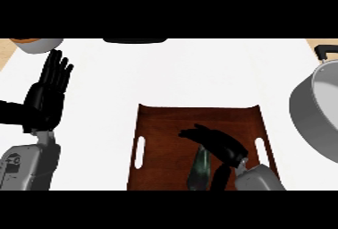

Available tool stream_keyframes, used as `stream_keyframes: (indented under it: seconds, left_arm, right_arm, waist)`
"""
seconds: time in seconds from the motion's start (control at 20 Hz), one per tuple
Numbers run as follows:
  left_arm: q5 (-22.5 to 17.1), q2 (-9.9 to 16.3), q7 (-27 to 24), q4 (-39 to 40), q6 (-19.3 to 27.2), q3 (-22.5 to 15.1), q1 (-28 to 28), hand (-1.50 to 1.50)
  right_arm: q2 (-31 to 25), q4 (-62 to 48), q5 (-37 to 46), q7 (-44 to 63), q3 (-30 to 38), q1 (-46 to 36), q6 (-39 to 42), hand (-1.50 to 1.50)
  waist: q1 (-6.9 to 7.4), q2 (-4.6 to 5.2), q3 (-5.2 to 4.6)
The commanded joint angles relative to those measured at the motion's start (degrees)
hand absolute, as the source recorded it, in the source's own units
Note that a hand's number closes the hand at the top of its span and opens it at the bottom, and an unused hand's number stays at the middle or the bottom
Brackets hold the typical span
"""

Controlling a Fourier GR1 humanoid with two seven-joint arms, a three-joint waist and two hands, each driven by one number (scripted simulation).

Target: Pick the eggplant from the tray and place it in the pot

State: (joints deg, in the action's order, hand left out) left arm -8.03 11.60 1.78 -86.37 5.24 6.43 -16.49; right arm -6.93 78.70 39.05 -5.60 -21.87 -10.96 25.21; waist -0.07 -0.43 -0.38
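Note:
A dark, slim eggplant [199, 167] lies lengthwise on the brown tray [158, 134], in its lower middle part. My right hand [214, 141] hangs over the eggplant's far end, with relaxed fingers pointing left and not curled round it. The hand hides the eggplant's far end. The grey pot [317, 116] stands at the right edge, cut off by the view, with a black handle [325, 51] at its top. My left hand [48, 91] rests open at the left, fingers up, away from the tray.
A bowl [36, 44] with orange contents sits at the top left corner. A dark flat object [135, 40] shows at the top edge. White counter [198, 71] lies between the tray and the pot.

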Motion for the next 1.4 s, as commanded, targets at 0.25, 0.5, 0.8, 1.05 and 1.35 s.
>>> stream_keyframes:
  seconds: [0.25,0.5,0.8,1.05,1.35]
  left_arm:
    - [-0.4,1.2,2.4,-1.4,-0.6,1.2,-1.3,0.0]
    - [0.9,0.7,5.1,-4.7,0.2,-0.3,0.1,0.0]
    - [-0.7,1.5,3.2,-0.4,-0.7,2.7,-3.0,0.0]
    - [0.9,-0.6,3.5,-5.5,0.1,0.0,2.6,0.0]
    - [1.3,0.4,3.1,-4.7,0.6,1.4,3.9,0.0]
  right_arm:
    - [3.0,0.2,4.8,-6.2,-5.4,0.5,-3.0,1.5]
    - [3.4,-1.0,7.7,-8.2,-5.7,3.6,-8.5,1.5]
    - [2.9,10.4,12.4,-0.9,-4.9,5.8,-10.5,1.5]
    - [-1.1,28.8,15.6,4.2,-9.2,17.1,-9.7,1.5]
    - [-9.9,50.4,28.1,6.5,-20.1,31.4,-17.1,1.5]
  waist:
    - [0.13,0.4,0.39]
    - [0.18,0.36,0.41]
    - [-0.51,0.37,0.37]
    - [-0.91,0.02,0.36]
    - [-3.55,-1.03,0.35]
